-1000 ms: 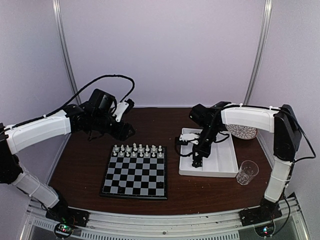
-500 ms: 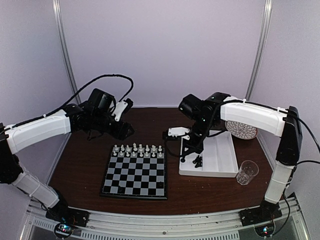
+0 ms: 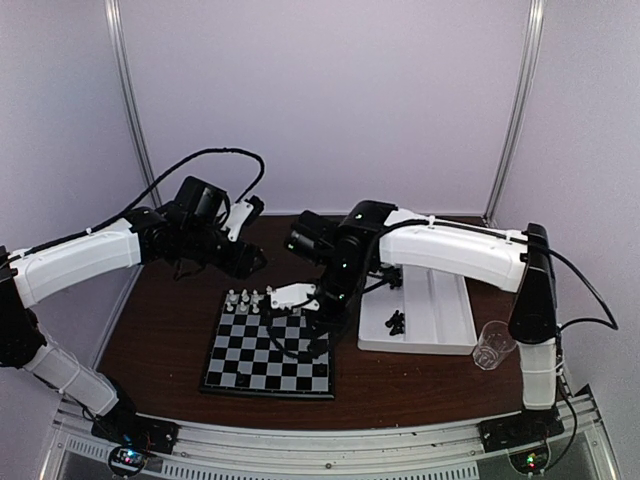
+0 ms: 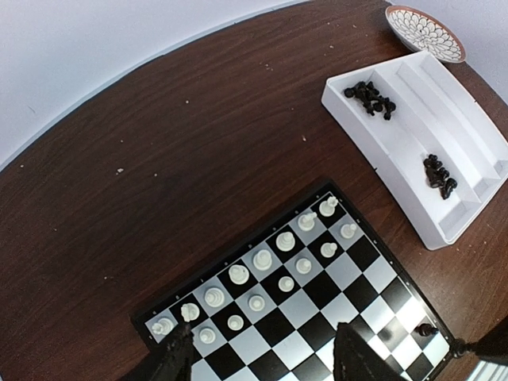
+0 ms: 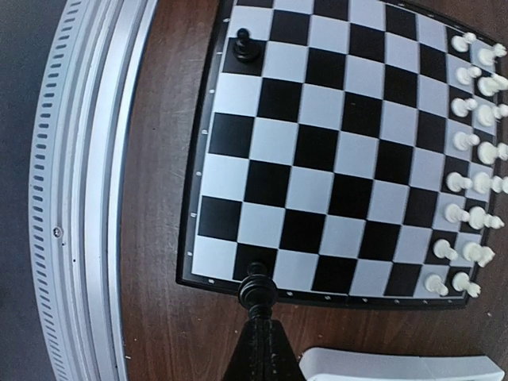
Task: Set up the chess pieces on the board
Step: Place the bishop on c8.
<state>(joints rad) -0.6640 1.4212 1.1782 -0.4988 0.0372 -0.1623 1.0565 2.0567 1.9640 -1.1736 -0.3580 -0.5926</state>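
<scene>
table (image 3: 160, 330); right wrist shows clamped piece (image 5: 257, 290)

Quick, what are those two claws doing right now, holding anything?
Left gripper: open, holding nothing.
Right gripper: closed on a black chess piece.

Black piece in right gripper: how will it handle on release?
Likely light: black piece is small, about as wide as a board square. Probably tippy: tall, small base. May slip: right gripper pinches it only at the tips.
</scene>
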